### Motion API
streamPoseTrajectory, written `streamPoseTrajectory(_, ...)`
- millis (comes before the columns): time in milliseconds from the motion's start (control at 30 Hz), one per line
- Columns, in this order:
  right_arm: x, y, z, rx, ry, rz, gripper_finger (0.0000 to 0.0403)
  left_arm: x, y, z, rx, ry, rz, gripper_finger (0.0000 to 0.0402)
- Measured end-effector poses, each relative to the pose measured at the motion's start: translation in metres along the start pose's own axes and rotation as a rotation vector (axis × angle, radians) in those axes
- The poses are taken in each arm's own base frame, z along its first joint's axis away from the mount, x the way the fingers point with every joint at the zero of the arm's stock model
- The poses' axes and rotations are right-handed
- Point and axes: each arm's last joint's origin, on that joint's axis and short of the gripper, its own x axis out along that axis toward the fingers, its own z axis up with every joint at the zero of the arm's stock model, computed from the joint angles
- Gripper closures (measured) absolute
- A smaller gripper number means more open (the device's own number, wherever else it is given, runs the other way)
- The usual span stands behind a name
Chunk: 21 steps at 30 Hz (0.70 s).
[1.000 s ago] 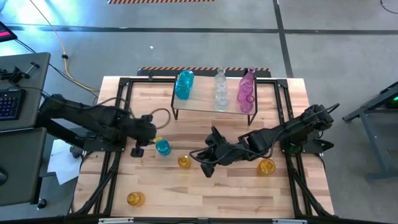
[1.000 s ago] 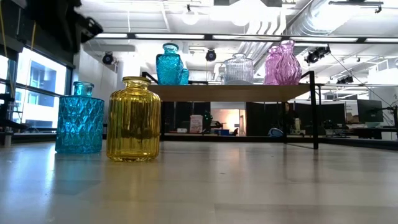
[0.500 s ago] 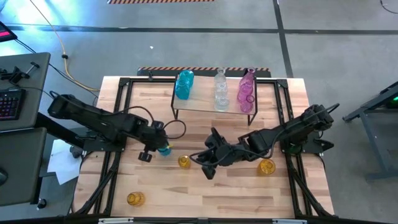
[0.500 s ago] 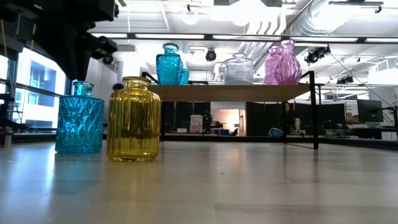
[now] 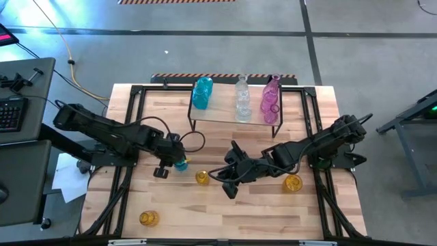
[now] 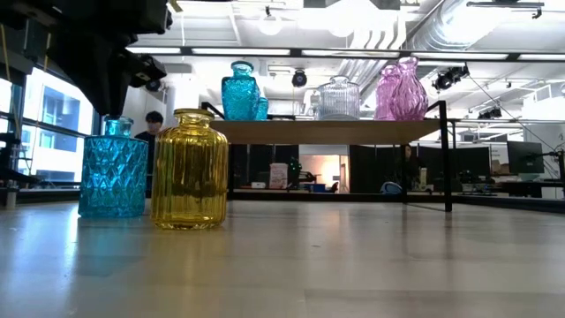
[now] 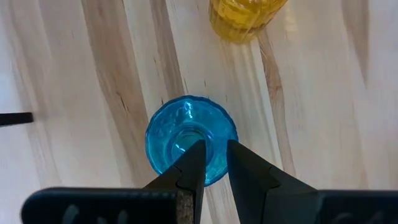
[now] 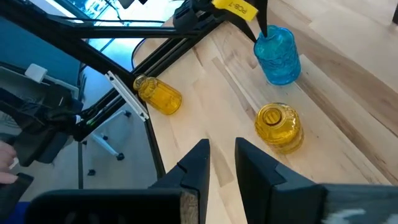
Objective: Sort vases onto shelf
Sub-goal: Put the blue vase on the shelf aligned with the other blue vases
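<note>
Since a second earlier, the left gripper [image 7: 211, 168] had come down to hang directly over the blue vase [image 7: 191, 139], jaws a narrow gap apart above its mouth, holding nothing. To grip well, I judged one finger should drop inside the neck. The right gripper [image 5: 229, 183] waited beyond a yellow vase [image 5: 202, 178], jaws slightly apart and empty. Six vases stood on the shelf [image 5: 225, 116] at the wooden table's [image 5: 225, 212] far edge; a person showed in the room behind.
</note>
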Motion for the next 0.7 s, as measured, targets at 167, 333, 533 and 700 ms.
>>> streamPoseTrajectory(167,0.000,0.001,0.000,0.007,0.022,0.026,0.0345,0.010,-0.001,0.002,0.001,0.045,-0.023,0.0339)
streamPoseTrajectory(333,-0.001,0.003,0.001,0.011,0.016,0.043,0.0345,0.017,-0.001,0.005,0.001,0.070,-0.036,0.0297)
streamPoseTrajectory(533,-0.001,0.004,0.001,0.014,0.006,0.050,0.0345,0.018,-0.001,0.006,-0.001,0.069,-0.026,0.0234)
streamPoseTrajectory(700,-0.001,0.004,0.002,0.014,0.004,0.049,0.0345,0.019,-0.001,0.006,-0.021,0.069,-0.021,0.0229)
